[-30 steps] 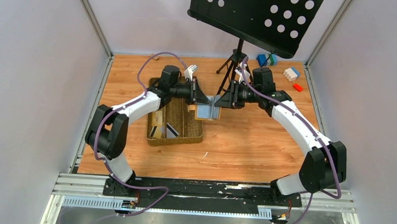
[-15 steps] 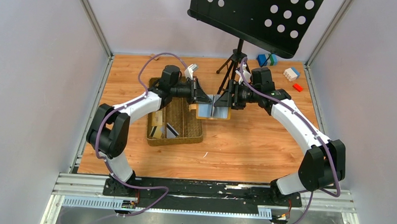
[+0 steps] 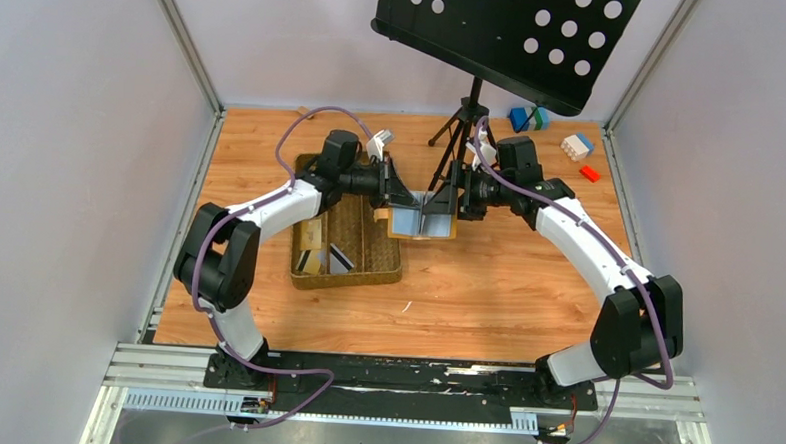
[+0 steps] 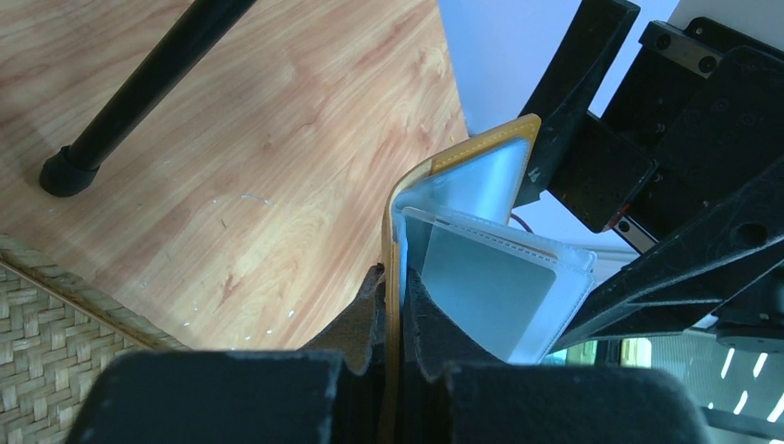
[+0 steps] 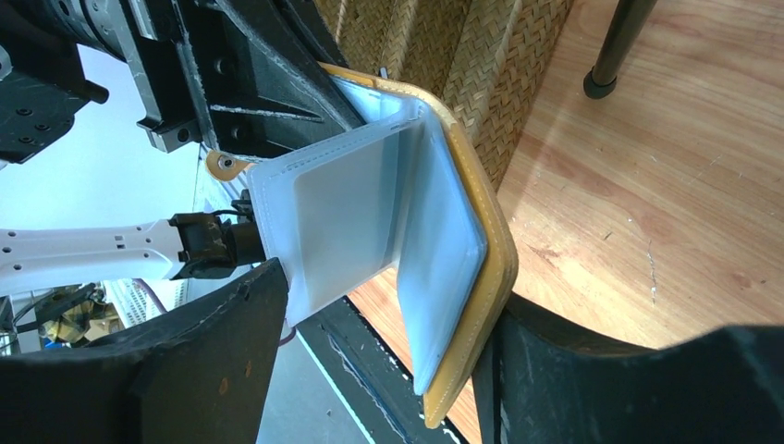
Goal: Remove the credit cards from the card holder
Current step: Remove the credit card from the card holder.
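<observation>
At frame centre, my left gripper clamps the open card holder; my right gripper spreads wide around it.

Pale grey walls at 9, 12 and 3 o'clock. Wood-grain tabletop. Black perforated music stand at 12 o'clock, tripod beneath. Aluminium rail at 6 o'clock.

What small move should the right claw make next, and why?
Probably close the right claw on the pale inner leaf of the card holder and spread it wider. The left claw pinches the yellow cover, the right claw stands open around the holder without gripping, and the pockets look empty from these views, so a clearer look seems needed.
</observation>
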Available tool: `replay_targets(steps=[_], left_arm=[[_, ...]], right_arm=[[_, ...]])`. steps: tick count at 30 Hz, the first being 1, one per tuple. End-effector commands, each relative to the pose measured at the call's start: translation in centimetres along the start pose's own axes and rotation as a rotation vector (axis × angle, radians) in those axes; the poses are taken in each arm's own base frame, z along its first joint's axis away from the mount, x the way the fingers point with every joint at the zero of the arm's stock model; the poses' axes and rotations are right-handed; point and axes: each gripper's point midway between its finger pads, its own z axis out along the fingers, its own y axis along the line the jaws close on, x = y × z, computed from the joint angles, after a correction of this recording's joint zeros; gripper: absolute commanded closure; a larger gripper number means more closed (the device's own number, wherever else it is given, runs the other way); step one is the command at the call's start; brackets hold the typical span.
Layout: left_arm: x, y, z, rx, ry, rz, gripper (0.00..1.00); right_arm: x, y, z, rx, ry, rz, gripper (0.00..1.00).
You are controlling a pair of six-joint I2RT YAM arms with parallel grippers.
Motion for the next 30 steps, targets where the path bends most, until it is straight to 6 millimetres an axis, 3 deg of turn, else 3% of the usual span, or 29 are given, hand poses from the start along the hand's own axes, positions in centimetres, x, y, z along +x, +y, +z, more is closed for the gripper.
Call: replay_targets(steps=[1,5,10,17,23,30], left_arm=[[-0.9,-2.0,-0.1,0.045,-0.003,0.070,1.00],[-0.9,-1.9,-0.1,0.044,0.000,0.073,1.00],[-1.0,-1.5,-0.2,0.018,0.004,0.079,1.00],[-1.7,0.1,-0.8,-0.020,-0.023,0.051,1.00],[-1.8,-0.2,-0.6,0.003,-0.024,0.041,1.00],[-1.8,0.2,-0.4,-0.010,-0.020,0.030,1.00]], right_arm=[[-0.8,-0.3,0.3,0.020,-0.021,-0.008,0.38],[-0.6,-1.3,0.7,0.063,-0.006,0.014,0.47],[-0.4,-3.4,1.1,0.163,0.019,0.053,0.36],[-0.2,-5.1,0.7,0.242,0.022,0.069,0.37],[-0.7,-2.9,1.6,0.064,0.020,0.070,0.40],[-0.8,-1.7,1.9,-0.012,0.030,0.064,0.27]])
